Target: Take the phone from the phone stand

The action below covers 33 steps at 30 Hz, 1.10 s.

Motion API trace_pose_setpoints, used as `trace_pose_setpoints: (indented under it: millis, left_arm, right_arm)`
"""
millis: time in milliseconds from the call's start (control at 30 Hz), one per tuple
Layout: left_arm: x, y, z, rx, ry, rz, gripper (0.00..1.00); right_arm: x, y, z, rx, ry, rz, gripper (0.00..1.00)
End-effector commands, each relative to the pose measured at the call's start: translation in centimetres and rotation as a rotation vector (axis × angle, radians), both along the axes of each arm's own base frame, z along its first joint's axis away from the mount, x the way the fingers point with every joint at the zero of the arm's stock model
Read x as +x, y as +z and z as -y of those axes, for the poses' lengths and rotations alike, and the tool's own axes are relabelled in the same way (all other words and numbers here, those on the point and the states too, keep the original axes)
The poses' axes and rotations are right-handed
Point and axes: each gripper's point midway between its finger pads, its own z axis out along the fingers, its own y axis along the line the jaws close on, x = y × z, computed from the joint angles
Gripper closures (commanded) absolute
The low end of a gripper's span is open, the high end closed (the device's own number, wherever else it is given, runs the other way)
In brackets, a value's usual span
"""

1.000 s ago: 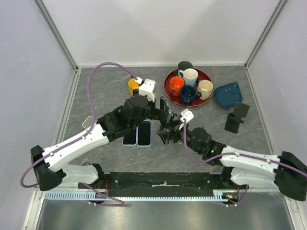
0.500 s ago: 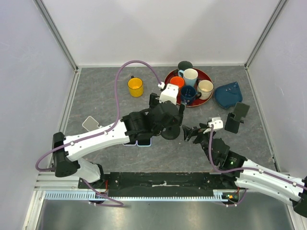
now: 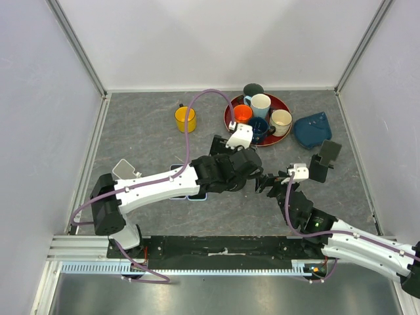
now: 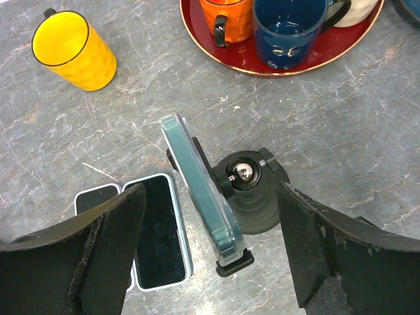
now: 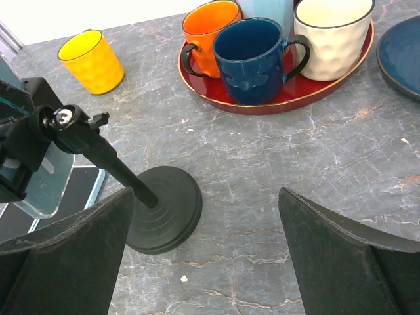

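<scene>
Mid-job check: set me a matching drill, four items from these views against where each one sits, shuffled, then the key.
Items
1. teal-cased phone
2. yellow mug
3. navy mug
4. two dark phones

Places
A. on the red tray
B. lying flat on the table, side by side
C. held in the phone stand
D. standing alone on the table, off the tray

Pairs: 1-C; 2-D; 3-A; 4-B

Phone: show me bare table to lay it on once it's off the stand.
Bare: the stretch between the yellow mug and the flat phones; also the near right corner beside the black holder. Crowded: around the red tray and stand.
</scene>
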Motion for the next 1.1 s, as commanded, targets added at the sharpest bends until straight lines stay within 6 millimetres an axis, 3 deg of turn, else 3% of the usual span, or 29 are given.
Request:
trace_pose_setpoints:
  millis: [0,533,633,1067]
  left_arm:
    - [0.5,1.2,0.2,-0.034,0.070,0.046,0.16]
    - [0.1,0.2,-0.2,0.015,0.090,0.051,0.34]
    - [0.0,0.2,-0.2,0.015,0.081,0.046,0.43]
    - [-0.5,-0.4,-0.1,0.010,0.069,0.024,0.46]
  right_arm:
    - [0.1,0.0,0.2,0.013,-0.019,0.006,0.02]
    - [0.1,-0.3,-0.7,-0.001,0.019,0.004,0.02]
    - [0.2,-0.4,-0.9,-0.003,0.027,0.004,0.02]
    - [0.1,-0.4,-1.3,0.000,0.051,0.009,0.02]
